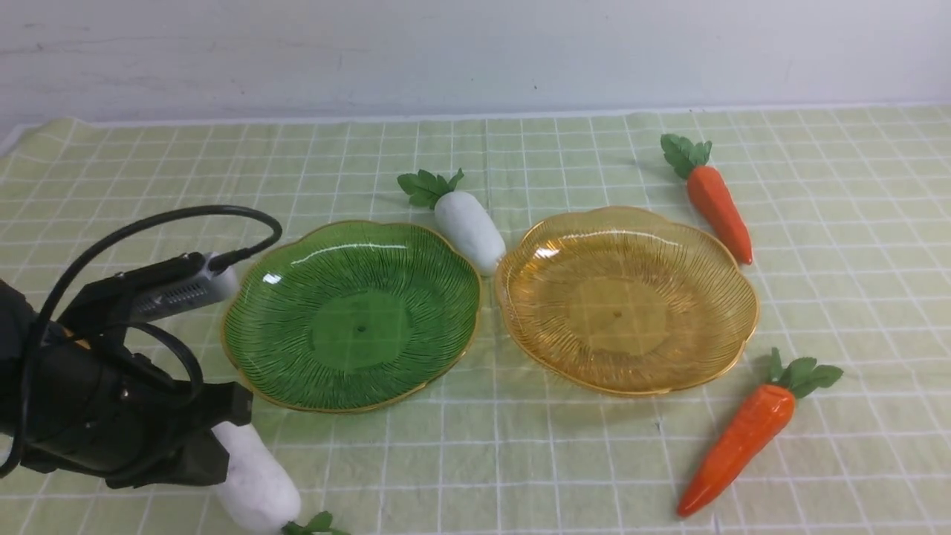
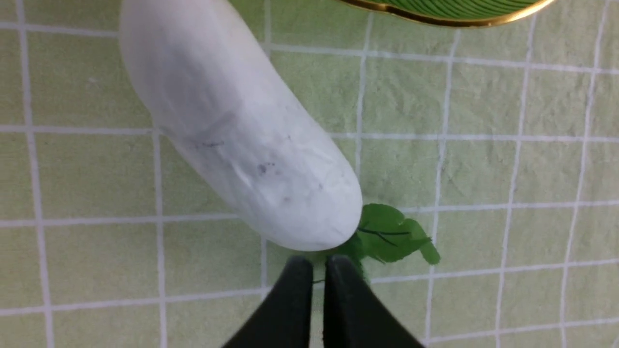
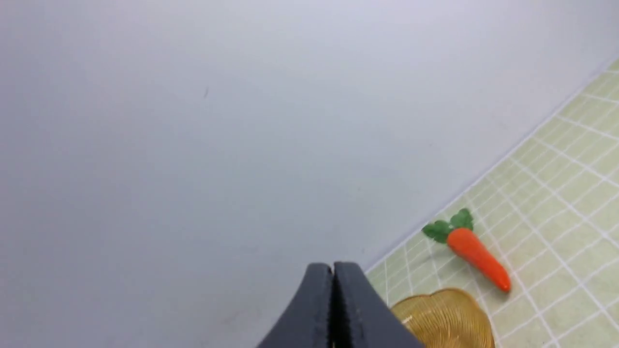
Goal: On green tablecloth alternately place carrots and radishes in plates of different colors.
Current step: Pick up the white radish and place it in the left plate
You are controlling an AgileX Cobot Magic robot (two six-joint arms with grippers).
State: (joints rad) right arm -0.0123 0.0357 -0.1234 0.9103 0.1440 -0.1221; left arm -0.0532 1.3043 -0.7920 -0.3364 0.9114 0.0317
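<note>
On the green tablecloth (image 1: 535,461) a deep green plate (image 1: 356,327) and an amber plate (image 1: 624,305) stand side by side, both empty. One white radish (image 1: 468,223) lies behind them, touching the gap between them. A second radish (image 1: 256,483) (image 2: 242,140) lies at the front left, partly under my left arm. My left gripper (image 2: 312,265) hovers just past its leafy end (image 2: 391,234), its fingers nearly together and holding nothing. One carrot (image 1: 719,204) (image 3: 478,256) lies back right, another (image 1: 743,438) front right. My right gripper (image 3: 333,267) is shut and empty, raised towards the wall.
A pale wall (image 1: 475,52) runs along the cloth's far edge. My left arm's black body and cables (image 1: 111,371) cover the front left corner, beside the green plate's rim (image 2: 449,17).
</note>
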